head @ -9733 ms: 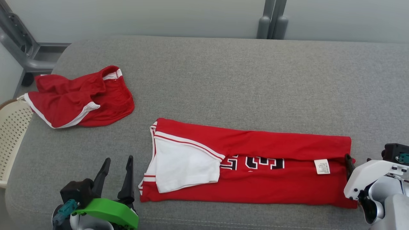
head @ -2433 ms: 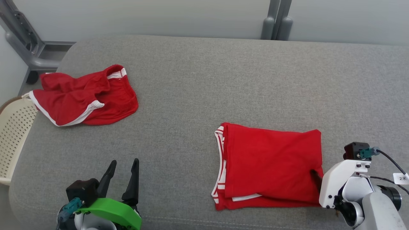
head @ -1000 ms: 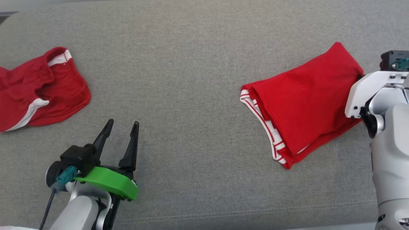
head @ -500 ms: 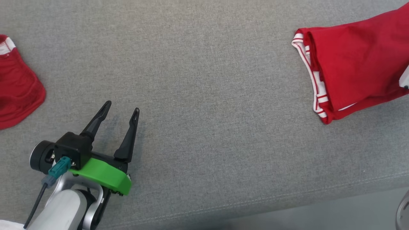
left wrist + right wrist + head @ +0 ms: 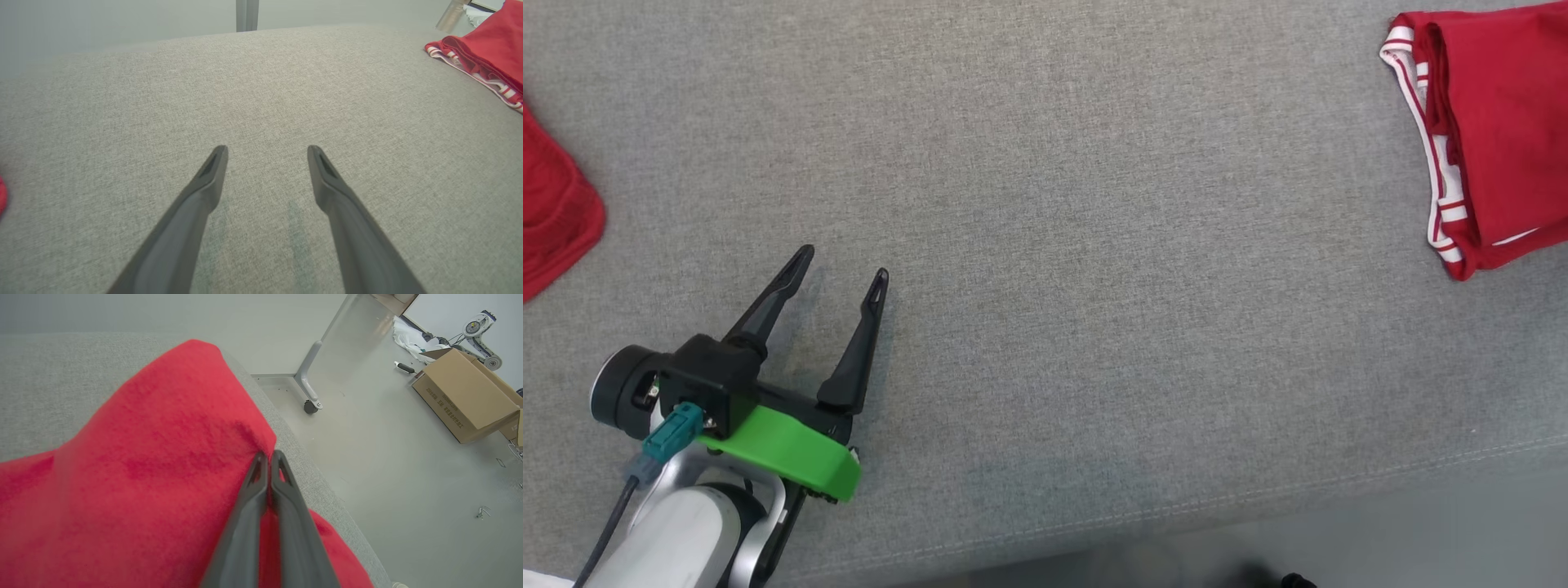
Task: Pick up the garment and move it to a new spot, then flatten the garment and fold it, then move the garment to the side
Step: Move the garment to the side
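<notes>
Red garment [image 5: 143,457] edge within closed right hand [image 5: 268,455], well apart from left hand [image 5: 843,263]

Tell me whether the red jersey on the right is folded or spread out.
Folded. The red jersey shows several stacked layers, with white-striped trim doubled along its left edge in the head view.

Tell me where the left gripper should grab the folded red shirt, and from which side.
Probably the white-striped edge of the shirt, approached from the bare table side. The layers stack there and face the open left gripper, so one low pinch could catch them all. The right gripper is shut on a plain red edge.
</notes>
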Tool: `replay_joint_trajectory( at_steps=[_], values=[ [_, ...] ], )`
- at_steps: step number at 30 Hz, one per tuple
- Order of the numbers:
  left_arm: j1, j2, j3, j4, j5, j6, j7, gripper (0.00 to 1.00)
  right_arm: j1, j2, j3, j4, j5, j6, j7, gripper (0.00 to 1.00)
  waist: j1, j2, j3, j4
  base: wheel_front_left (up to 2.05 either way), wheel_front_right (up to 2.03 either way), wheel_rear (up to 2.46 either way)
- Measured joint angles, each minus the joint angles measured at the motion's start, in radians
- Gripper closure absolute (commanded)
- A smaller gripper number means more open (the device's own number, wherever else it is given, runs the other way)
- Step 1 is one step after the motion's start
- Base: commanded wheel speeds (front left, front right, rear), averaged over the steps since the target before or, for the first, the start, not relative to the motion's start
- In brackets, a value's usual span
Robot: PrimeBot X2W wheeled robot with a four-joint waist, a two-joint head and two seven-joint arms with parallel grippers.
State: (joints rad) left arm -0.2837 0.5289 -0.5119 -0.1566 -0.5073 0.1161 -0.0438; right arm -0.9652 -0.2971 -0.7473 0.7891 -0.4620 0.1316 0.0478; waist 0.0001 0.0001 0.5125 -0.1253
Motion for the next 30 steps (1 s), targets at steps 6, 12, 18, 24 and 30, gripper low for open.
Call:
replay_joint_trajectory(
  at_steps=[6, 12, 18, 24, 30],
  values=[
    [-0.003, -0.009, -0.009, 0.003, 0.0, 0.002, -0.003, 0.0, -0.013, 0.013, -0.015, 0.003, -0.063, 0.0, -0.04, 0.0, -0.0001, 0.0, 0.013, 0.012, 0.0, 0.0, 0.0],
    [-0.004, -0.04, -0.01, 0.043, -0.004, 0.008, -0.04, 0.0, -0.019, 0.047, 0.014, 0.045, -0.065, 0.0, -0.126, 0.0, -0.0001, 0.0, -0.021, 0.019, 0.0, 0.0, 0.0],
    [-0.003, -0.076, 0.0, 0.094, -0.027, 0.027, -0.069, 0.0, -0.014, 0.087, 0.09, 0.132, 0.035, 0.0, -0.238, 0.0, -0.0001, 0.0, -0.086, 0.022, 0.0, 0.0, 0.0],
    [0.027, -0.127, 0.04, 0.162, -0.08, 0.062, -0.119, 0.0, 0.025, 0.128, 0.191, 0.177, 0.226, 0.0, -0.297, 0.0, -0.0001, -0.0001, -0.177, 0.028, 0.0, 0.0, 0.0],
    [0.098, -0.185, 0.116, 0.247, -0.161, 0.132, -0.16, 0.0, 0.162, 0.188, 0.338, 0.133, 0.485, 0.0, -0.306, 0.0, -0.0002, 0.0, -0.308, 0.042, 0.0, 0.0, 0.0]
  ],
)
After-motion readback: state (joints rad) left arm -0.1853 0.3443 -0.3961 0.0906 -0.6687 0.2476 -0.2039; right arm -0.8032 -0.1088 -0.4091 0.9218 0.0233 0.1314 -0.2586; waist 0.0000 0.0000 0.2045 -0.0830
